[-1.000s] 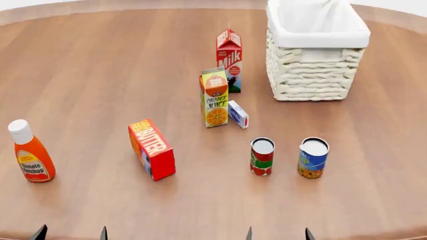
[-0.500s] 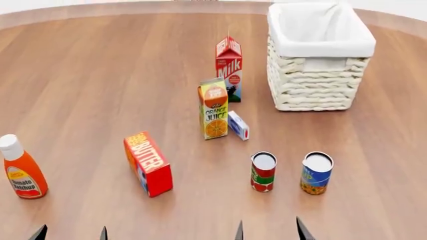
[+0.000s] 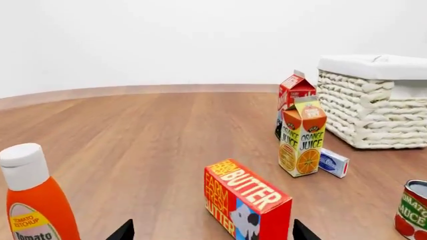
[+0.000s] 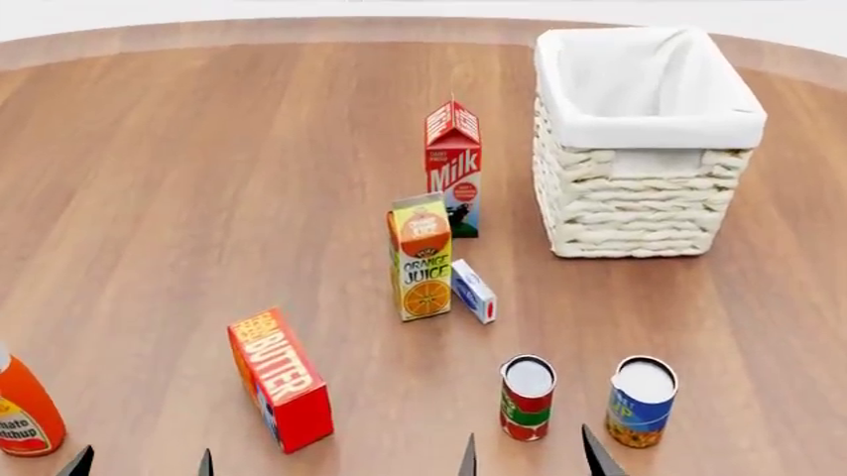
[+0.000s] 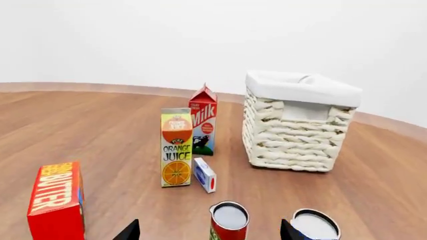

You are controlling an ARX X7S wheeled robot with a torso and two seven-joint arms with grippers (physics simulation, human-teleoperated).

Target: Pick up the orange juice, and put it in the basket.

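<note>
The orange juice carton [image 4: 423, 258] stands upright mid-table, just in front of the red milk carton [image 4: 454, 167]. It also shows in the left wrist view [image 3: 301, 136] and the right wrist view [image 5: 176, 147]. The cream wicker basket [image 4: 645, 203] with a white liner stands at the back right, also in the right wrist view [image 5: 297, 134] and the left wrist view [image 3: 377, 115]. My left gripper [image 4: 142, 463] and right gripper [image 4: 527, 458] are open and empty at the near edge, well short of the carton. Only their fingertips show.
A red butter box [image 4: 281, 379] lies front left, a ketchup bottle [image 4: 20, 412] at the far left. Two open cans [image 4: 527, 398] [image 4: 644, 402] stand front right, by my right gripper. A small white and blue box [image 4: 473, 292] lies beside the juice carton.
The head view has shifted: every object has slid down the picture toward me. The right gripper's fingertips have moved a little left and show more. Nothing on the table has moved.
</note>
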